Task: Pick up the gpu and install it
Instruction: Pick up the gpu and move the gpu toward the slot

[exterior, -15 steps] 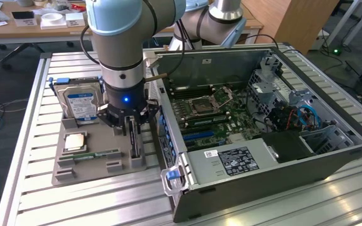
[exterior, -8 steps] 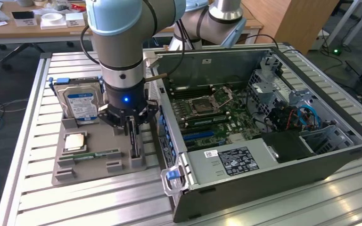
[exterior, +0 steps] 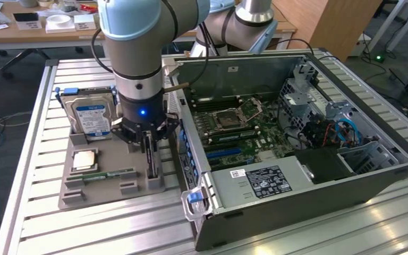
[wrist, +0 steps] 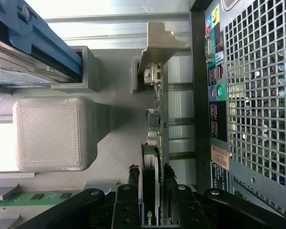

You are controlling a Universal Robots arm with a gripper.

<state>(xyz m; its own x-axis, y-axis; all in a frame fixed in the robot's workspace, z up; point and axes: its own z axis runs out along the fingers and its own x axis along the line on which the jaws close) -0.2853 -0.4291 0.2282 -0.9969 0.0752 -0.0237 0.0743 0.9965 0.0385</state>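
Office desks (exterior: 19,34) back your slatted counter (exterior: 69,234); hard drive (exterior: 91,118), memory stick (exterior: 108,174) and open computer case (exterior: 374,175) flank the gpu (wrist: 157,47) your hand (wrist: 151,168) straddles; you can't tell its grip.

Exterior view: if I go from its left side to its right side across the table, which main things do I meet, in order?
hard drive → gpu, standing upright in the gray holder with the end effector at it → open computer case
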